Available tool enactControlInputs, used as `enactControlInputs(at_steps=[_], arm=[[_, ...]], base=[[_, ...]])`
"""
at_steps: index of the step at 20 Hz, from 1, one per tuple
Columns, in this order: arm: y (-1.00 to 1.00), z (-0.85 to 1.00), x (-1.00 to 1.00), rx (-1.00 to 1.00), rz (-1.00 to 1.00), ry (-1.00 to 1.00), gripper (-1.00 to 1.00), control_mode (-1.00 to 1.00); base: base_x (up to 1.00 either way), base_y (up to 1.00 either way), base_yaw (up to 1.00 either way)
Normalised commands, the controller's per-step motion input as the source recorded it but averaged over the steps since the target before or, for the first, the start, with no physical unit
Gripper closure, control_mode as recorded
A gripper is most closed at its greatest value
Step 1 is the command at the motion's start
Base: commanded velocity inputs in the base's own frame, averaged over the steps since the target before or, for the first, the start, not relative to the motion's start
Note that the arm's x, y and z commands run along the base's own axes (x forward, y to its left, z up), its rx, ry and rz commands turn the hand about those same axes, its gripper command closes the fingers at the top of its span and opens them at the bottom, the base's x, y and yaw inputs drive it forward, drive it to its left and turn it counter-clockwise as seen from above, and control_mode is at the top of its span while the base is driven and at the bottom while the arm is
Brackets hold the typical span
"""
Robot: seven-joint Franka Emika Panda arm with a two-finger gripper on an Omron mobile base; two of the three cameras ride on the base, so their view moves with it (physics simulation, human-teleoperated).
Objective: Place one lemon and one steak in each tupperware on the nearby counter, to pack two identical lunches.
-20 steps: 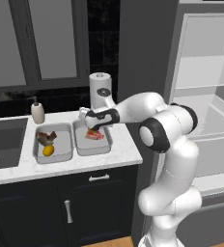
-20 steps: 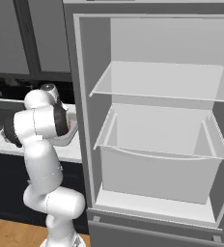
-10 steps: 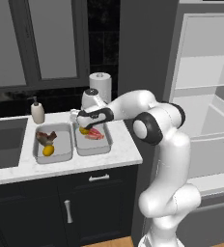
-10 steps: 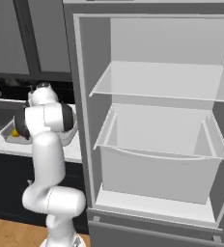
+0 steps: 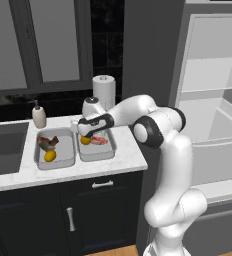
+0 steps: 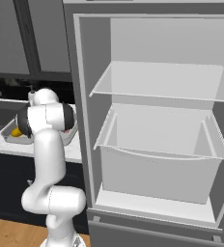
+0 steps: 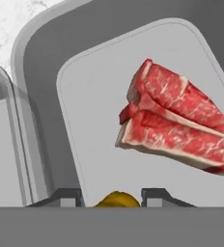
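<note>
Your gripper (image 5: 85,138) holds a lemon (image 7: 117,199) over the right tub (image 5: 96,154), and your hand view shows its steak (image 7: 176,122) lying slantwise.

Glossy white rounded arm (image 5: 164,150), dark joints, small dark gripper (image 5: 85,137)

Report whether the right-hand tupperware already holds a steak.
Yes. A red steak lies flat on the floor of the right tupperware; the tool holds a lemon just above it.
</note>
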Motion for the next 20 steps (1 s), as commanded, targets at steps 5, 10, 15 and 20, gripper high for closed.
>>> enactControlInputs(at_steps=[5,10,15,20], arm=[[-0.05,-0.07,0.01,0.04,0.08,0.02,1.00,-1.00],[0.00,-0.04,0.31,0.01,0.11,0.10,-1.00,-1.00],[-0.01,-0.03,0.04,0.01,0.16,0.03,-1.00,-1.00],[-0.02,0.11,0.03,0.01,0.19,-0.01,-1.00,-1.00]], base=[[0.00,0.00,0.00],[0.00,0.00,0.00],[0.00,0.00,0.00],[0.00,0.00,0.00]])
